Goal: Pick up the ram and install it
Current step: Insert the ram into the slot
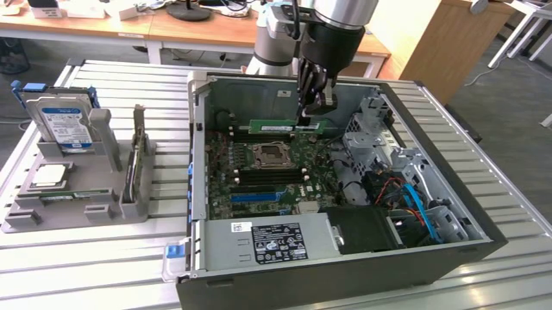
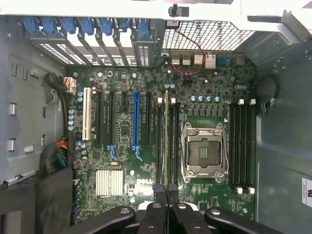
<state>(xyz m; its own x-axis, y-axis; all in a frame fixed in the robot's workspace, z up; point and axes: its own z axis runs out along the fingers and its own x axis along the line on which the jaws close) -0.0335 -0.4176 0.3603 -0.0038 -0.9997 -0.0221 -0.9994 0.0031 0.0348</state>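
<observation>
Ram (image 1: 276, 126) | pinched in hand (image 1: 312, 121); held over motherboard (image 1: 295, 163) slots

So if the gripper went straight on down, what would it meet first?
Likely the black memory slots beside the CPU socket; the ram held in the gripper would touch first. Exact slot unclear.

The ram (image 1: 285, 126) is green with a white sticker. The motherboard (image 2: 124, 131) is dark green, carrying one blue slot (image 2: 135, 122) and one white slot (image 2: 87, 119). The hard drive (image 1: 67, 123) wears a blue label, seemingly white-printed. The gripper (image 1: 312, 119) is black.
</observation>
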